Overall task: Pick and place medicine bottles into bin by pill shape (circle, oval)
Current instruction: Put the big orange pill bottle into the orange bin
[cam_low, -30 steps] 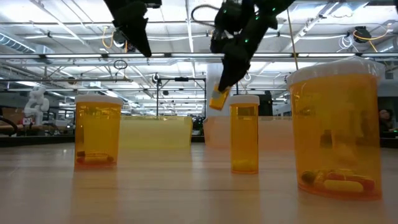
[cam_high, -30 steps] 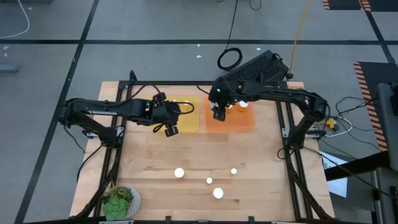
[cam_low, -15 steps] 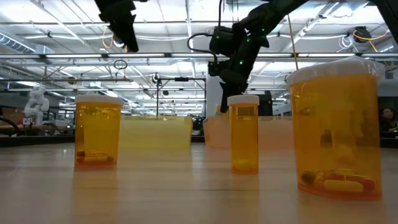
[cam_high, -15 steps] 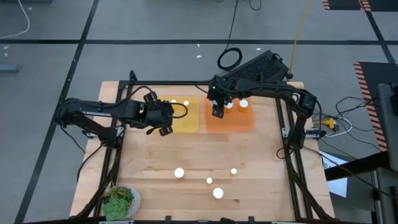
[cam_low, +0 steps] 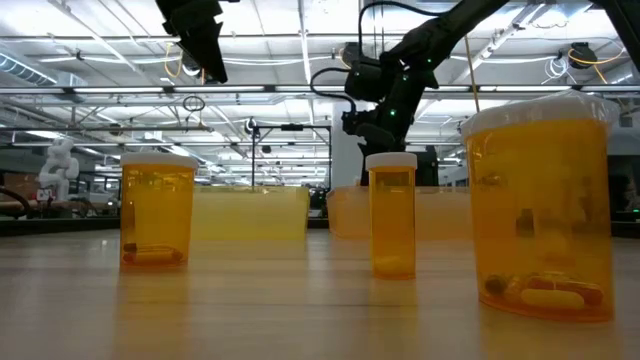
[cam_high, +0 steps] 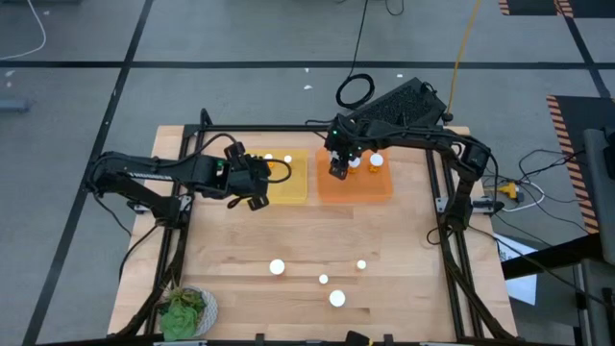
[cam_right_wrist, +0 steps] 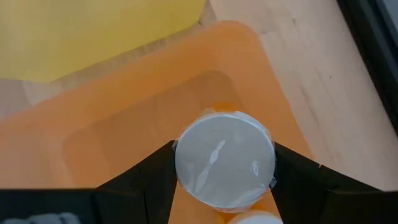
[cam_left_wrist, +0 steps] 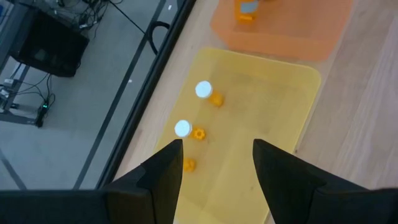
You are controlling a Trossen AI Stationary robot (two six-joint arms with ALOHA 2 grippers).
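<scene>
The right gripper [cam_high: 338, 169] hangs over the orange bin [cam_high: 356, 188] at the far side of the table [cam_high: 384, 240]; in the right wrist view a medicine bottle [cam_right_wrist: 224, 158] sits between its two fingers [cam_right_wrist: 147, 180], white cap facing the camera, both fingers against the cap's sides, so the jaws are closed on it about a cap's width apart, with the orange bin floor directly beyond them; two more white-capped bottles [cam_high: 376, 160] lie in that bin just past the jaws on the arm's side. The left gripper [cam_high: 252, 183] is at the near-left edge of the yellow bin [cam_high: 288, 183]; in the left wrist view its fingers [cam_left_wrist: 163, 171] stand parted with nothing between them, and beyond the gap lie the yellow bin's floor and three small bottles [cam_left_wrist: 203, 91], two showing white caps; the orange bin lies farther ahead of those jaws. Four bottles [cam_high: 277, 267] stand upright on the bare wood at the near side of the table, well apart from both sets of jaws; the low view shows three of them close up [cam_low: 391, 215], amber with white caps, pills resting at their bottoms. A green leafy object [cam_high: 185, 311] sits at the near-left corner.
</scene>
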